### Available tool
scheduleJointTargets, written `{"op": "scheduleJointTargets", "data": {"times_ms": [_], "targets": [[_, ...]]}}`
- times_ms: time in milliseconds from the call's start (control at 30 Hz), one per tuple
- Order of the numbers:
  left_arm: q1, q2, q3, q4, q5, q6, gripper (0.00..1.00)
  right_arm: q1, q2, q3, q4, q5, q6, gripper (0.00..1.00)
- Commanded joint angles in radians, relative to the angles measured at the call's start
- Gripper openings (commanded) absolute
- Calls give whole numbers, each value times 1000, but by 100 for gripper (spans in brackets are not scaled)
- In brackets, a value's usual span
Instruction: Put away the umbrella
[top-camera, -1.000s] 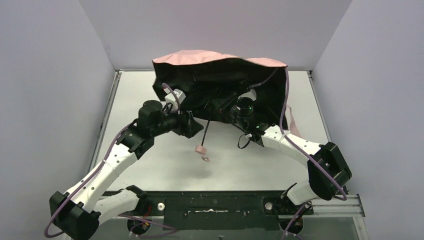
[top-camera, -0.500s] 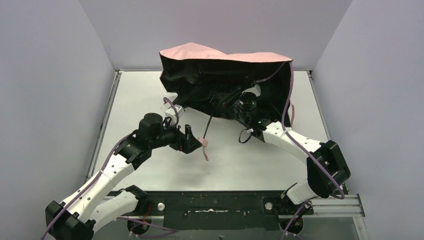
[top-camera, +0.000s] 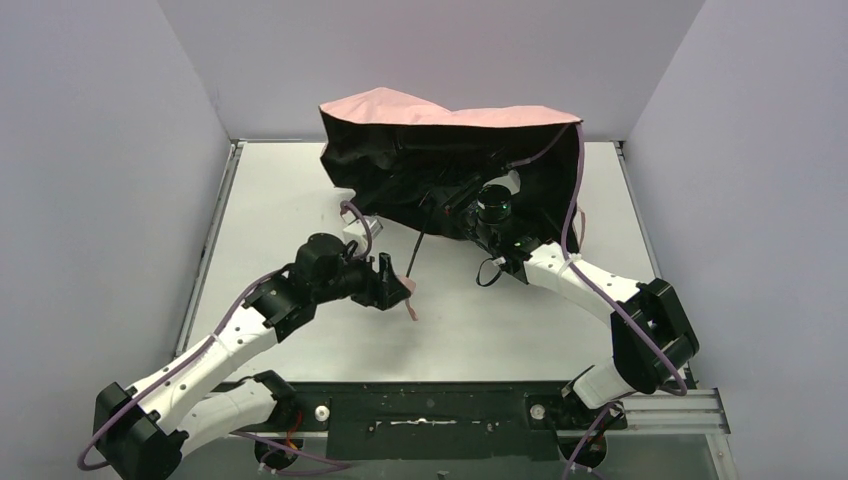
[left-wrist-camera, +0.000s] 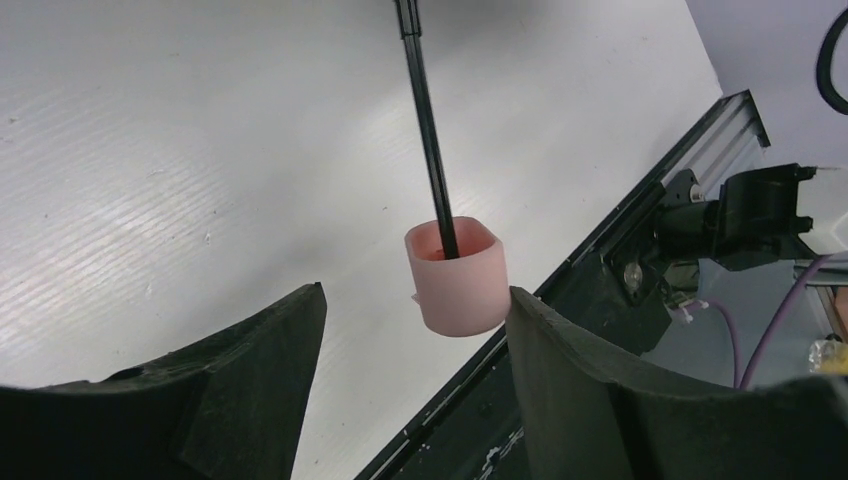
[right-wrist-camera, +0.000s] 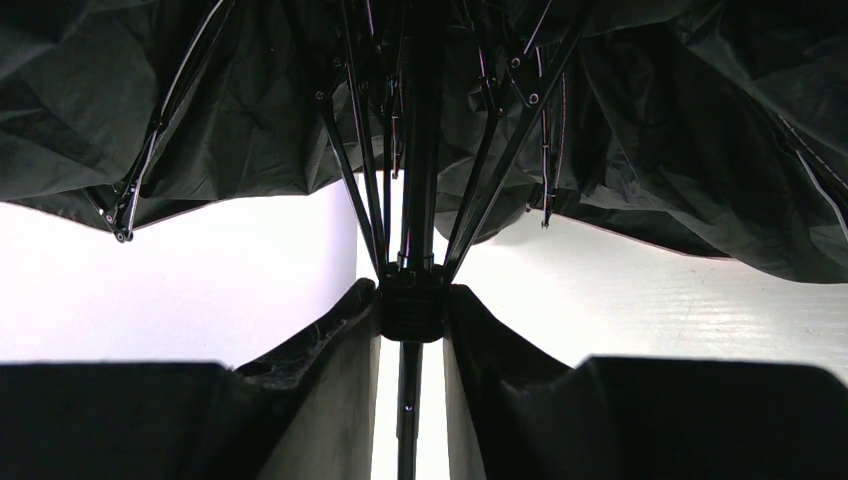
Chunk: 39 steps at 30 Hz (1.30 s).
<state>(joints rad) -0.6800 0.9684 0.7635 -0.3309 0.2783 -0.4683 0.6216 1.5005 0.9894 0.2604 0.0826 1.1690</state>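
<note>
Now my left gripper (left-wrist-camera: 416, 292) has dropped from beneath the canopy to the pink handle (left-wrist-camera: 455, 275), with its jaws wide on either side and not clamping it. My right gripper (right-wrist-camera: 412, 300) is closed on the rib hub of the umbrella (top-camera: 450, 110), which hangs half-open over the far side of the table (top-camera: 290, 190).

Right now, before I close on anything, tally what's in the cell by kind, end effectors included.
umbrella: 1 (pink outside, black underside)
end effectors: 2 (left end effector, right end effector)
table: 1
Total: 4
</note>
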Motion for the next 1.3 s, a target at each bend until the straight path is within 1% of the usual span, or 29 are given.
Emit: {"op": "scheduleJointTargets", "data": {"times_ms": [0, 167, 367, 433, 533, 600, 667, 733, 800, 933, 1033, 1133, 1267], "targets": [[-27, -25, -33, 118, -119, -69, 61, 1, -15, 43, 133, 29, 18, 0], [-33, -14, -73, 225, -132, -78, 54, 6, -14, 40, 136, 27, 22, 0], [-39, 13, -84, 278, -136, -72, 52, 7, -15, 35, 137, 26, 26, 0], [-39, 25, -80, 285, -129, -71, 49, 7, -16, 32, 140, 29, 29, 0], [-42, 37, -80, 296, -114, -69, 41, 7, -17, 28, 143, 30, 32, 0], [-44, 38, -83, 299, -108, -69, 39, 7, -18, 26, 141, 29, 32, 0], [-44, 35, -85, 295, -101, -65, 41, 6, -20, 26, 141, 31, 32, 0], [-44, 26, -90, 285, -96, -63, 49, 6, -20, 26, 140, 32, 32, 0], [-45, 14, -96, 271, -91, -60, 55, 4, -21, 26, 139, 33, 32, 0], [-46, -10, -111, 239, -84, -59, 56, 2, -23, 25, 137, 35, 29, 0], [-47, -26, -129, 237, -82, -63, 53, 2, -23, 25, 137, 36, 29, 0], [-47, -27, -130, 237, -86, -63, 45, 0, -23, 25, 137, 34, 29, 0], [-47, -8, -116, 259, -104, -55, 38, 3, -25, 22, 137, 33, 27, 0]]}}
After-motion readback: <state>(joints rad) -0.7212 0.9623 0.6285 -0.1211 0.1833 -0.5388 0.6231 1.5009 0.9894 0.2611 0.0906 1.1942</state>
